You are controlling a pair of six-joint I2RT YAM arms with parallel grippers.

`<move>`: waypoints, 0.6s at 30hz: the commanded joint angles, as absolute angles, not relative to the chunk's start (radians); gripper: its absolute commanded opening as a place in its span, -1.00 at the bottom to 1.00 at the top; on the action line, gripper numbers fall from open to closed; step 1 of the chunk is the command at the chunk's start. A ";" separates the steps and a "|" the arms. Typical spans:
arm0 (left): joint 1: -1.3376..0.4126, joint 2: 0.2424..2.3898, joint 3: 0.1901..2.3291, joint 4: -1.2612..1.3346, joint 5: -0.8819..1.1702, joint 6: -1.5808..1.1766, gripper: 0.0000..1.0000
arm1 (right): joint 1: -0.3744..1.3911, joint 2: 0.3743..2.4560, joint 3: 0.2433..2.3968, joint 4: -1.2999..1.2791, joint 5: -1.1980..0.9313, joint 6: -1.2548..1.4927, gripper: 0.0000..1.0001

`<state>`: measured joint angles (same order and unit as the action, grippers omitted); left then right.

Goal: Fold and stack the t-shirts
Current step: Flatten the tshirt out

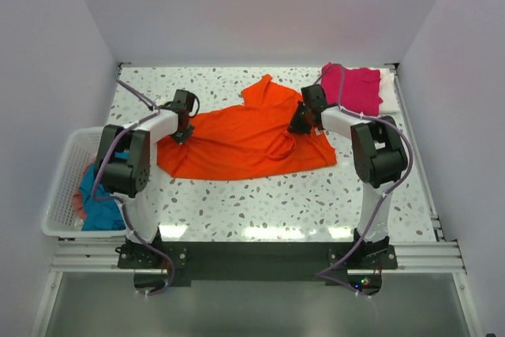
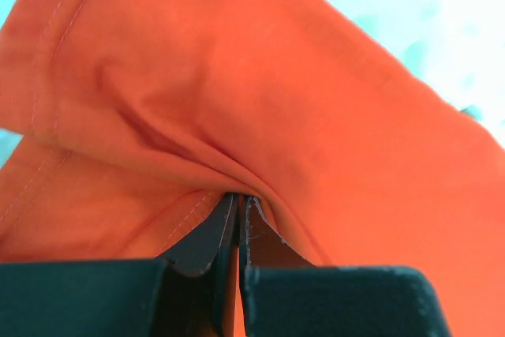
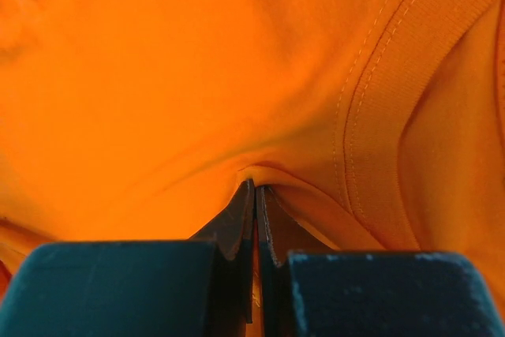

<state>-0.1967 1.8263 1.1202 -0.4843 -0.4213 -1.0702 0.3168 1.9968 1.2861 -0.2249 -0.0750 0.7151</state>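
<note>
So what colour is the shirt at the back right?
The shirt is magenta-pink; top view shows it best.

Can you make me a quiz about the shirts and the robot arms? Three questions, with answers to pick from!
1. Where is the teal-blue t-shirt?
A) in the white basket
B) at the table's far right corner
C) hanging from an arm

2. What colour is the t-shirt spread out mid-table?
A) white
B) orange
C) green

3. What is the left end effector doing?
A) hanging open over bare table
B) shut on the orange t-shirt
C) resting in the basket

Answers: 1 A, teal cloth lies inside the basket; 2 B, orange cloth covers the table's middle; 3 B, its fingers pinch an orange fold.
</note>
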 commanded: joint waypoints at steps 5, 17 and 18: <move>-0.198 2.146 1.474 -0.511 -0.430 -0.963 -1.00 | 0.218 2.172 1.556 -0.300 -0.041 0.753 -1.00; -0.110 2.291 1.838 -0.565 -0.295 -0.857 -1.00 | 0.161 2.304 1.863 -0.390 -0.074 0.746 -1.00; -0.106 2.252 1.797 -0.537 -0.291 -0.861 -1.00 | 0.163 2.278 1.838 -0.376 -0.077 0.746 -1.00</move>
<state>-0.1394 2.3405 1.8721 -0.4934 -0.3134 -0.8955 0.1623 2.3589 1.8633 -0.3565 -0.0792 0.7612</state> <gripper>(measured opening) 0.049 0.009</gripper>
